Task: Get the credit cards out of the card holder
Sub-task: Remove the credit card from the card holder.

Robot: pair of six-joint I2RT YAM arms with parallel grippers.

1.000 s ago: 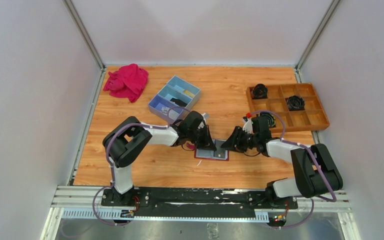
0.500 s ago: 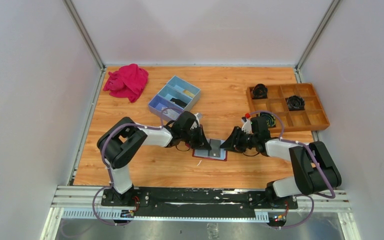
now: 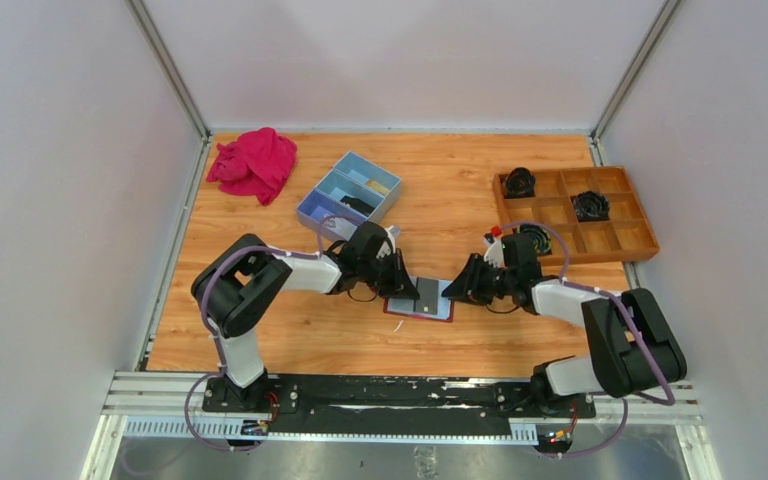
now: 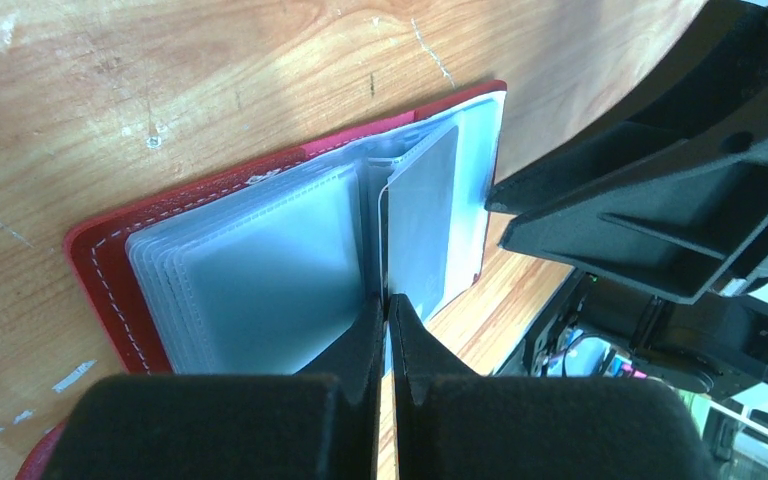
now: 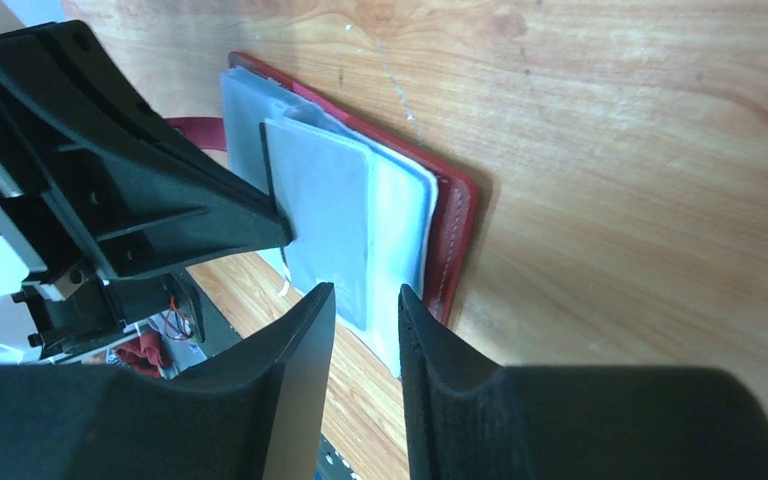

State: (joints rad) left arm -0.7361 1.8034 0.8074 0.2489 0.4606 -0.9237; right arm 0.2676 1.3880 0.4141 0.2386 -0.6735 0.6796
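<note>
The left claw (image 4: pixel 387 305) has drawn back leftward, clamped on a thin grey rectangular credit card (image 4: pixel 422 215) sliding from the open dark red wallet-like card holder (image 4: pixel 100 262) on the wooden surface (image 4: pixel 160 90), with the right claw (image 5: pixel 365 300) slightly apart at its edge, so extraction looks underway.

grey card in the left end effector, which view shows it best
Right wrist: the grey card shows its broad face, its edge pinched by the left end effector. Left wrist shows it foreshortened; top external shows only a small grey patch.
</note>
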